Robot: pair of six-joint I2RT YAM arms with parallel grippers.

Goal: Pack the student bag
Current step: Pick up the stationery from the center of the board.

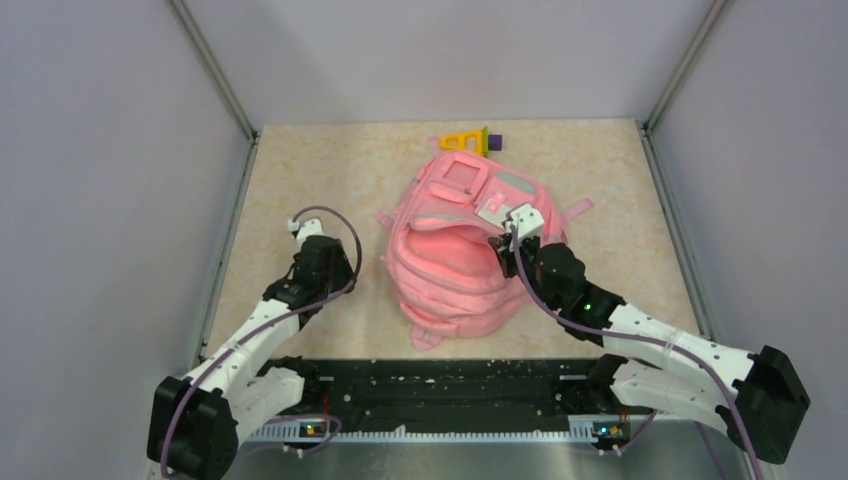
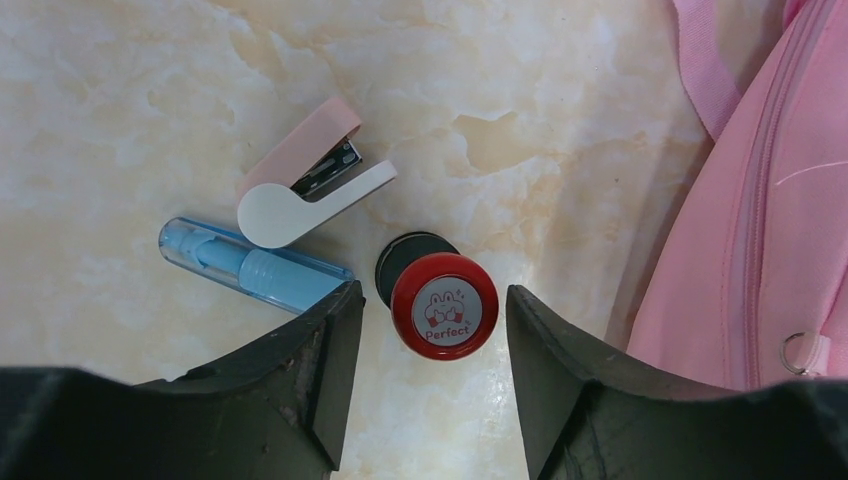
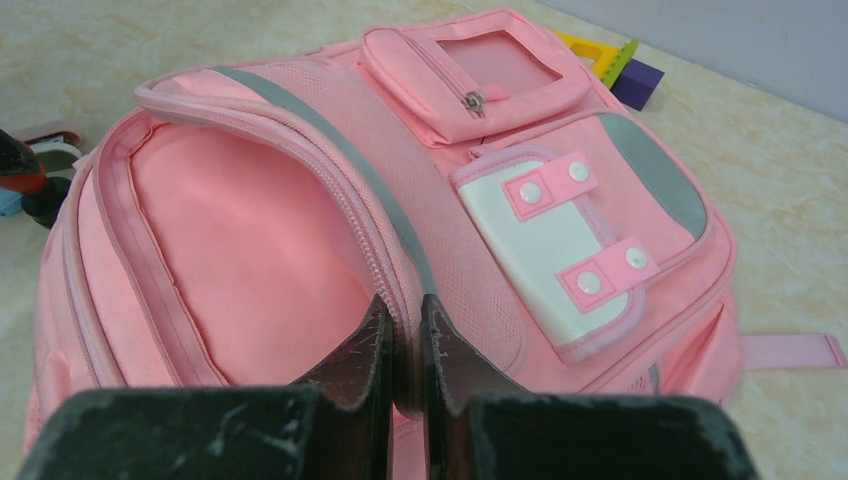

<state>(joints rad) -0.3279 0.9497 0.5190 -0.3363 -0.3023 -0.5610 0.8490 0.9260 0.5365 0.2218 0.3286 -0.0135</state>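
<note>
Bag position: the student bag lies front-up near the middle of the tabletop, a little toward 3 o'clock.
Bag look: soft pink fabric. It has a small zipped window pocket at its 12 o'clock end, a white patch with two pink snap tabs, grey trim, and straps poking out at 3 and 9 o'clock.
Bag opening: the main zip is undone and the mouth gapes, showing plain pink lining. No item shows in the part of the compartment that can be seen.
Right tool: the right tool is pinched almost closed on the zip edge of the flap, at the 3 o'clock side of the mouth, and lifts it so the bag stands open.
Left tool: the left tool hangs at the bag's 9 o'clock with its jaws moderately wide. One jaw is on each side of a red stamp, with a gap showing on both sides. It grips nothing.
Items outside: the stamp stands upright on the tabletop. A pink and white stapler lies at its 10 o'clock, with a blue tube just beside it at 9 o'clock. A yellow and purple piece lies at the bag's 12 o'clock.
Done so far: the bag is open and held ready.
Left to do: judging by what lies outside, packing has barely begun. The stamp looks like the first item, then the stapler and tube, and probably closing the zip.
</note>
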